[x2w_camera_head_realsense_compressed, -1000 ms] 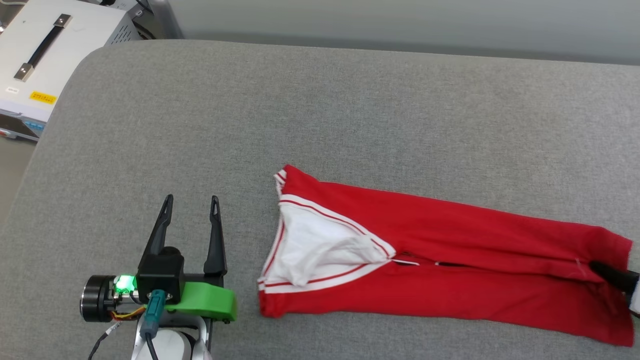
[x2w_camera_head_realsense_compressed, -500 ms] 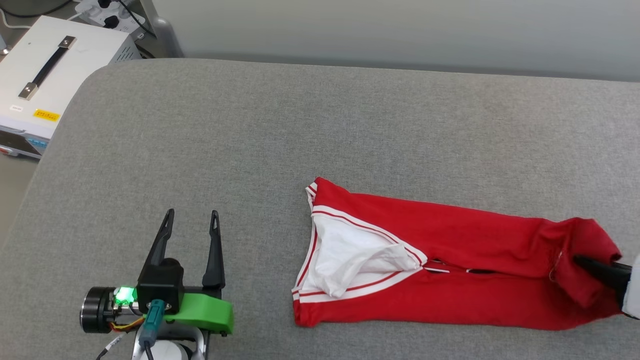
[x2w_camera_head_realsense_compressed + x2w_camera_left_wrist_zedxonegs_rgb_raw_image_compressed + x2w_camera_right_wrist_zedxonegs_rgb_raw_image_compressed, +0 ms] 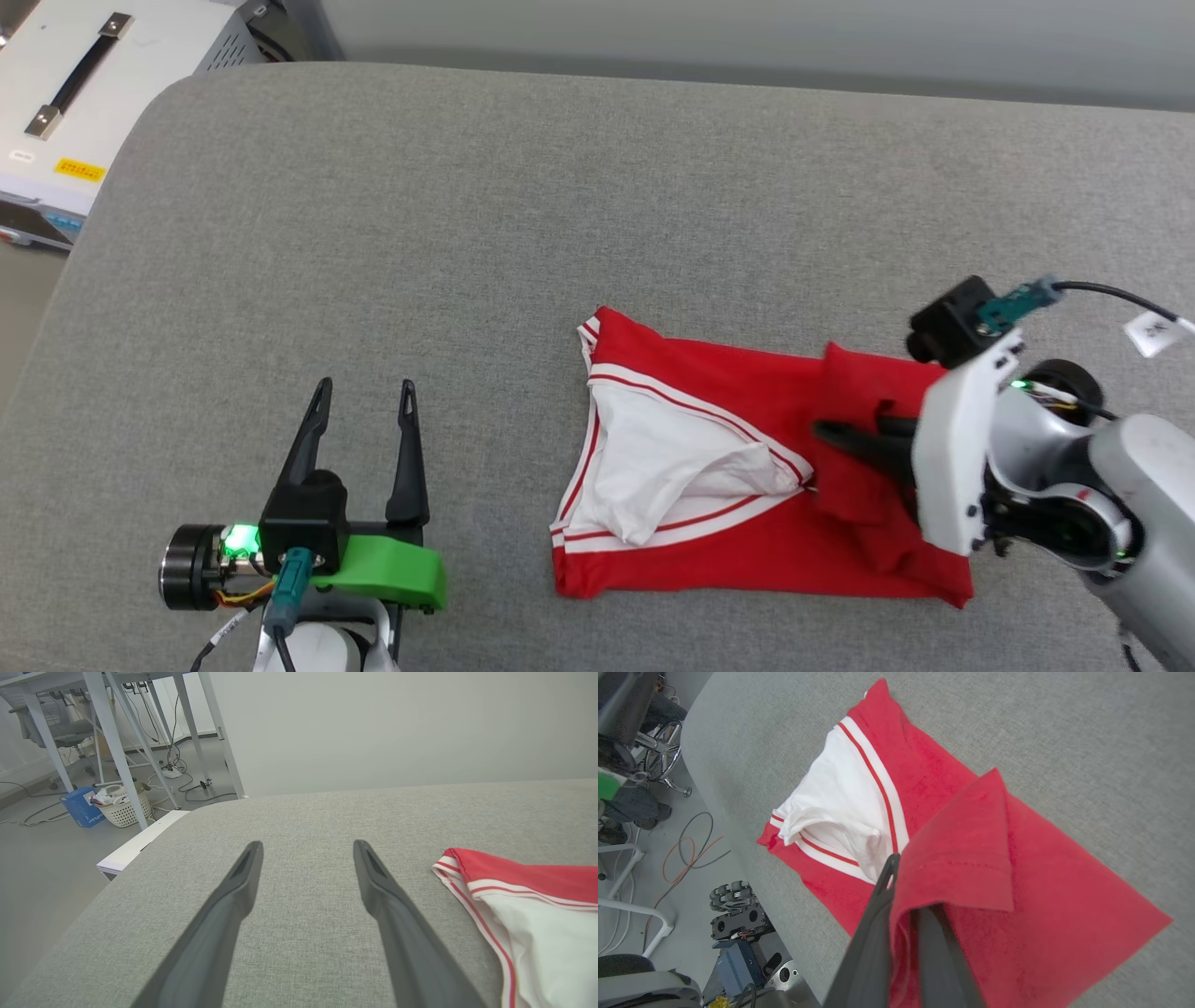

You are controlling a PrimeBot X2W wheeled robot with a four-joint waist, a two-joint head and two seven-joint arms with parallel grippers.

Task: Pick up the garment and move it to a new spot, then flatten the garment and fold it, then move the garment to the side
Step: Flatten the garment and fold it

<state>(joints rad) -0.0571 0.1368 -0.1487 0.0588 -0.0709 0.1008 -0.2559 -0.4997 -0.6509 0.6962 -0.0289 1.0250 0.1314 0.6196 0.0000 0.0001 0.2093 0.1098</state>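
The right gripper (image 3: 827, 432) is pinching a red flap doubled back over the garment (image 3: 738, 560), which is lying on the grey cushion (image 3: 467, 233). The left gripper (image 3: 365, 385) is sitting with its fingers spread, well left of the garment.

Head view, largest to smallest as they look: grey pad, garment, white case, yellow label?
1. grey pad
2. garment
3. white case, judged on its visible part only, since the frame edge cuts it off
4. yellow label on that case

my head camera looks steeply down on the grey cushion (image 3: 467, 233) from above. my left wrist camera sits low, facing along the cushion toward the far wall (image 3: 373, 728). my right wrist camera hangs close over the garment (image 3: 1041, 882). all three share the garment's white-sleeved end.
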